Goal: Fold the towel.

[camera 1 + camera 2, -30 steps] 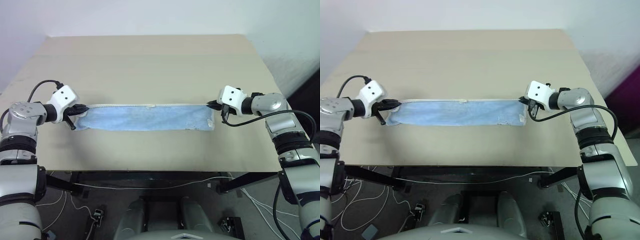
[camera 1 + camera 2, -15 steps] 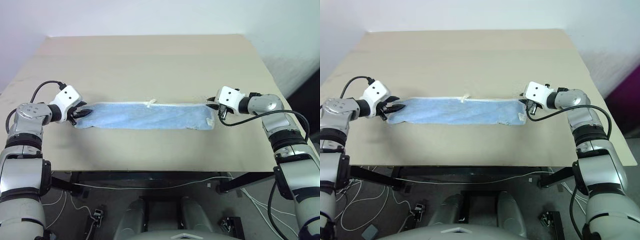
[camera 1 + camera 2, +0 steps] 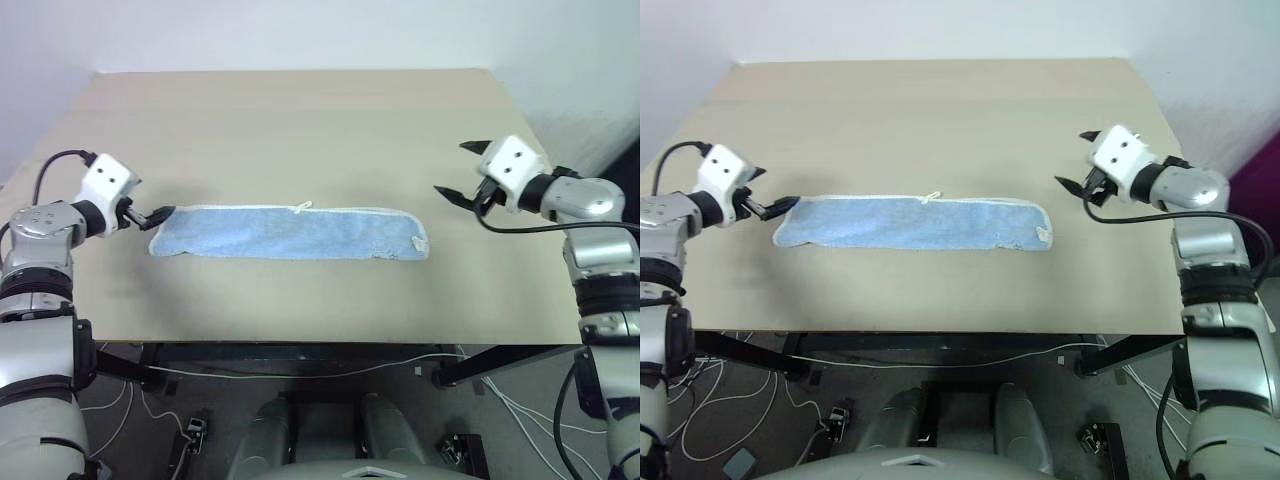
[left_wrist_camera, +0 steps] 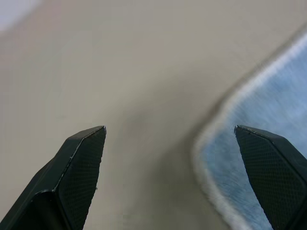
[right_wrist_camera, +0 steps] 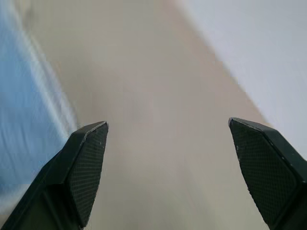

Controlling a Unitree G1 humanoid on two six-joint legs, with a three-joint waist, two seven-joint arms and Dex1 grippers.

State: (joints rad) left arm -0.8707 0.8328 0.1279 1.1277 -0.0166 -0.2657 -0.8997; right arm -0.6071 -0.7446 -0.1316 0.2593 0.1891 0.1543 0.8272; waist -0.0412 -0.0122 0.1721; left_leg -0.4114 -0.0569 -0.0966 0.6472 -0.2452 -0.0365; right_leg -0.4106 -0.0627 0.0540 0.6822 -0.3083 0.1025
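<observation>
— Blue terry, was it, from the head camera?

— Yes. From the left eye the towel (image 3: 290, 232) lay flat on the tan table (image 3: 300, 120) as a long narrow strip running side to side, white edging along its far side and a small white loop tag (image 3: 301, 206) near the middle of that edge. The left gripper (image 3: 150, 214) hovered just off the strip's left end, fingers parted, nothing between them. The right gripper (image 3: 458, 170) hung apart from the right end, raised off the table, its two black fingers spread wide and empty.

— And the right eye?

— Same layout; the towel sat near the table's front half, clear of both hands.

— The left wrist camera?

— Both fingertips (image 4: 84, 158) stood far apart, bare tabletop between them, and the towel's rounded white-edged corner (image 4: 249, 143) lay under the one finger, not pinched.

— The right wrist?

— Again two fingertips (image 5: 88, 163) wide apart with only table between; the towel (image 5: 24, 120) showed off to one side, blurred, untouched
</observation>
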